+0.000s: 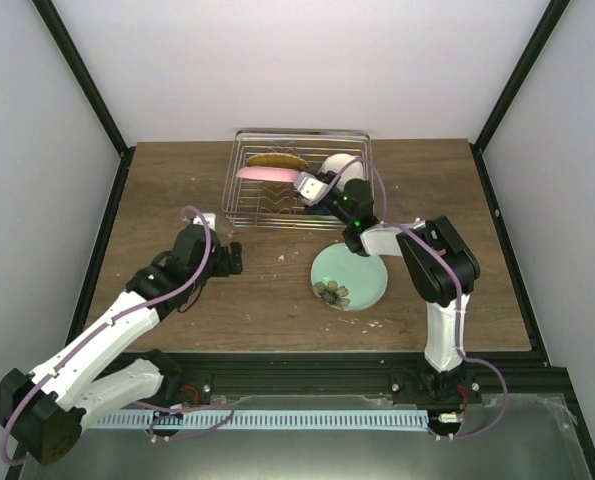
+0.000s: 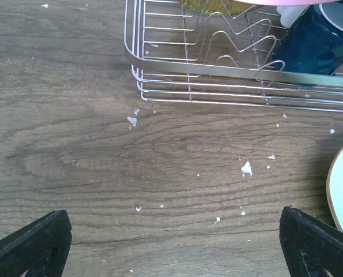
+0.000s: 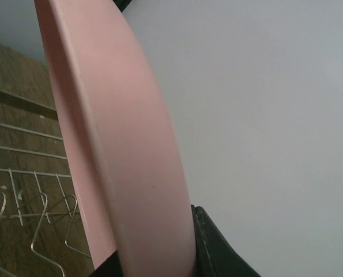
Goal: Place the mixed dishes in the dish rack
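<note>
**Pink plate on edge over the rack: stock at this moment**

1. Pink round plate (image 1: pixel 267 174). My right gripper (image 1: pixel 305 186) clamps it at the rim, above the left half of the silver wire dish rack (image 1: pixel 245 205). The right wrist view shows the plate edge-on and nearly upright. I judge I hold it that way so it can slide between the prongs instead of lying flat across them. It looks clear of the wires, though I cannot tell for sure.

2. Yellow-lime round plate (image 1: pixel 277 160). It sits in the rack along the far side, just behind the pink one. The slot I pick has to miss it.

3. Small white bowl (image 1: pixel 339 165). It is in the rack's right far corner, beside my right wrist.

4. Dark blue mug (image 2: pixel 312 43). It is inside the rack, near the front wire.

5. Mint-green round plate with a flower mark (image 1: pixel 348 278). It lies flat on the brown wooden table (image 1: pixel 177 190), in front of the rack and under my right forearm. It looks like the last piece to load.

6. My left gripper (image 1: pixel 232 257). Its fingers are spread wide with nothing between them. It hangs high over bare wood to the left of the mint-green plate, out of the right arm's way.
</note>
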`<control>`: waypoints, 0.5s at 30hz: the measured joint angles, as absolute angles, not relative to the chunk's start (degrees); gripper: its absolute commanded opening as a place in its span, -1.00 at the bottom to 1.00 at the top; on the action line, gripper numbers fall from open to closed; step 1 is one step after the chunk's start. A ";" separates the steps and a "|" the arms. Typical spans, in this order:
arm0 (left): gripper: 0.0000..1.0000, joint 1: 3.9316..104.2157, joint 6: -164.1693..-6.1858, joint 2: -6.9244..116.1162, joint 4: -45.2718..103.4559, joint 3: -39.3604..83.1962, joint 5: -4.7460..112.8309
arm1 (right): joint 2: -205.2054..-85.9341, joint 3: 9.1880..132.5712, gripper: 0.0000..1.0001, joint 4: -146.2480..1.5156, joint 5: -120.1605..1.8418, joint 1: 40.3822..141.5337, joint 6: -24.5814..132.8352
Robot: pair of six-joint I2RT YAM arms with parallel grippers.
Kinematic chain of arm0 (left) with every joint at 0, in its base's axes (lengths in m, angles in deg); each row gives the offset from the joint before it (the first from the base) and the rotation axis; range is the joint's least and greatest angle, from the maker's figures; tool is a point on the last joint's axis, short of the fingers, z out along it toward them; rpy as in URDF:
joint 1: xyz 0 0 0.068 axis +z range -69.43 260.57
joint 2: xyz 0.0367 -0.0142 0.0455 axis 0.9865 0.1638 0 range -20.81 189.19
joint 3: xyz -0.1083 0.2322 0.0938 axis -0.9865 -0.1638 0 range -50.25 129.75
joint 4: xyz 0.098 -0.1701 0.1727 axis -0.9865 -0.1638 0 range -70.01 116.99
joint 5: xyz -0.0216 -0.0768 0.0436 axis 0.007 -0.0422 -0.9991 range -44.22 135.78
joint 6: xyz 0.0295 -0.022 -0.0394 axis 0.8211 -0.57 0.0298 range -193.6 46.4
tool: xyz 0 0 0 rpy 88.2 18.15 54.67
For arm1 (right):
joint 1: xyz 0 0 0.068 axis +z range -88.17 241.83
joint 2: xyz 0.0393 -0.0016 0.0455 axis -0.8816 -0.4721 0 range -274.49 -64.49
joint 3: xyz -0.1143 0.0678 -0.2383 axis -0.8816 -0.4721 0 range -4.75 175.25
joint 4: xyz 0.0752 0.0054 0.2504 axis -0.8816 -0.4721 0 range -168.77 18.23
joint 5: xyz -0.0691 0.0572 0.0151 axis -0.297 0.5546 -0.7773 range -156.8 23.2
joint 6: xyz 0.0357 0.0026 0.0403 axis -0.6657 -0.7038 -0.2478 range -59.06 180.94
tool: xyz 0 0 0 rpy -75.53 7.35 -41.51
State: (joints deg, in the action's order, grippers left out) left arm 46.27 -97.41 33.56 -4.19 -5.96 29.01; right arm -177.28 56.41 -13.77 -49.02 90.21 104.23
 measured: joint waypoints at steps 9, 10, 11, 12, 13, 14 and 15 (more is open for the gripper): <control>1.00 47.58 -97.15 33.56 -3.97 -6.46 29.95 | -181.48 60.85 -0.97 -14.01 -50.70 90.37 109.06; 0.99 47.58 -97.15 33.56 -3.95 -6.46 30.01 | -181.54 61.42 -0.97 -15.11 -51.10 90.26 109.19; 1.00 47.58 -97.15 33.56 -3.95 -6.46 30.08 | -181.57 61.90 -0.98 -16.05 -51.49 90.12 109.23; 1.00 47.60 -97.15 33.56 -3.97 -6.46 30.21 | -181.57 62.18 -0.97 -16.66 -51.84 90.04 109.19; 1.00 47.60 -97.15 33.56 -3.95 -6.46 30.34 | -181.57 62.53 -0.97 -17.34 -51.90 89.80 108.97; 1.00 47.60 -97.15 33.56 -3.95 -6.46 30.45 | -181.57 62.90 -0.97 -17.95 -51.95 89.71 108.78; 1.00 47.60 -97.15 33.56 -3.95 -6.46 30.60 | -181.57 63.25 -0.97 -18.63 -51.95 89.67 108.53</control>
